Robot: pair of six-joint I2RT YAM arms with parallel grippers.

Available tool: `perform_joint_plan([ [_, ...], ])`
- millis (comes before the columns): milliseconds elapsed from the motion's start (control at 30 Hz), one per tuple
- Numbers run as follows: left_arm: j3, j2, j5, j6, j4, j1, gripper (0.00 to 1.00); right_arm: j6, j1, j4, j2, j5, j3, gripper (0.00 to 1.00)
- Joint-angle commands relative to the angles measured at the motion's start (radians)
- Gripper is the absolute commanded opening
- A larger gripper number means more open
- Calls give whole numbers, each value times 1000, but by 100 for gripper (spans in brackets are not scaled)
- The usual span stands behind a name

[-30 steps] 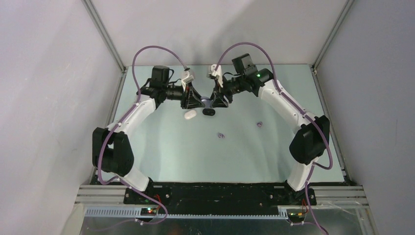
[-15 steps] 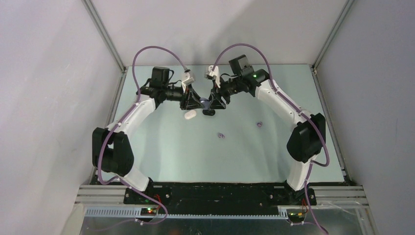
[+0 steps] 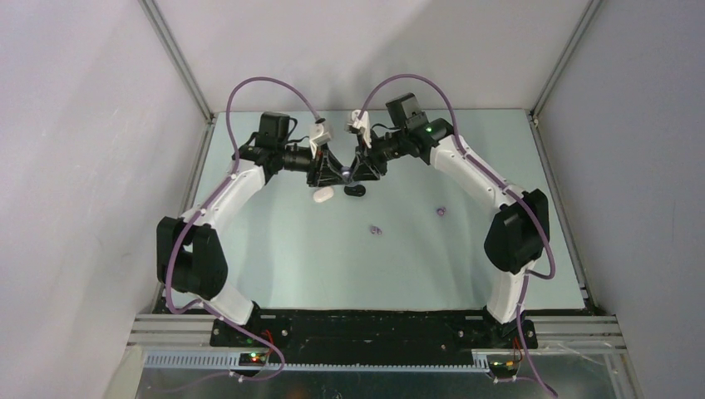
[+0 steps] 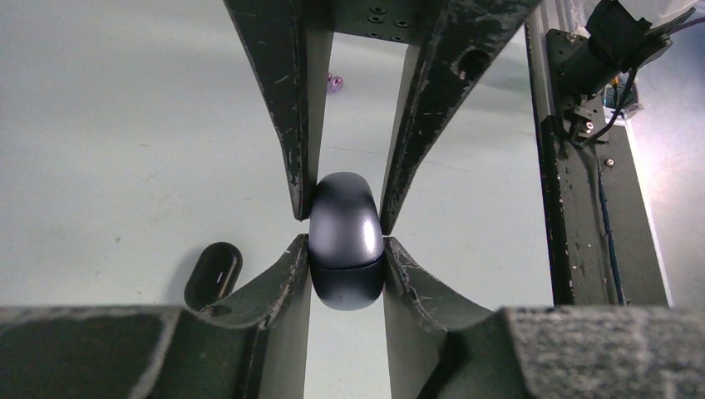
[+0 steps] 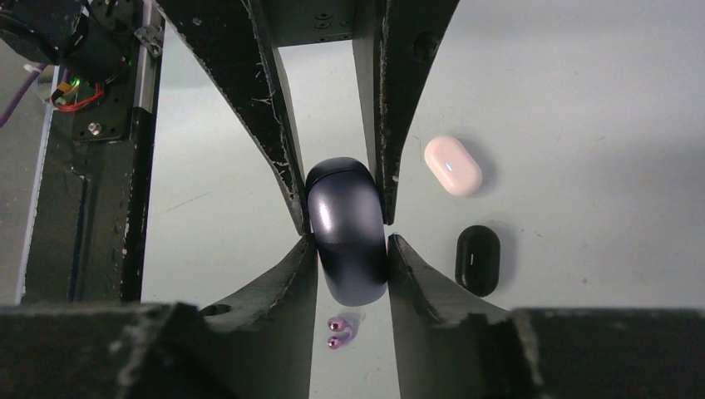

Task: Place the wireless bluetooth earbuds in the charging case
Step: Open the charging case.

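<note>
High view down from behind; two close wrist views.
Facing each other across one dark case [image 4: 346, 241], maybe the tiny glint from above.

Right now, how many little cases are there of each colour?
Dark blue case: 1
White case: 1
Black case: 1
Total: 3
</note>
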Motion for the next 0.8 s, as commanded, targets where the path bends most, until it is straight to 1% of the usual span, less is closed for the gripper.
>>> perform_joint_plan([
  [0,39,-45,23,23,13,-4,3,-6,-7,-10,8,-41,28,33],
  [33,37,-46,19,16,15,-4,12,-17,-8,-21,5,-43,28,29],
  [67,36,-47,11,7,19,-4,26,-22,-8,-30,-1,-45,28,26],
  [100,33,-49,5,2,20,-4,32,-28,-9,-33,-5,-46,27,23],
  [133,32,-50,-6,-7,23,-2,39,-30,-10,-36,-14,-45,24,23],
  [200,25,-54,-19,-16,26,-1,46,-36,-12,-35,-27,-38,19,21],
  [267,23,-50,-31,-16,18,0,49,-47,-11,-37,-37,-27,15,20],
  [400,27,-39,-33,1,-9,1,51,-53,-12,-38,-46,-16,14,19],
  [633,33,-25,-41,15,-33,1,52,-26,-13,-20,-45,-18,16,18],
  [733,34,-25,-40,16,-34,1,50,-22,-13,-15,-44,-20,17,18],
  [767,35,-24,-40,17,-34,1,46,-22,-13,-16,-44,-20,17,18],
])
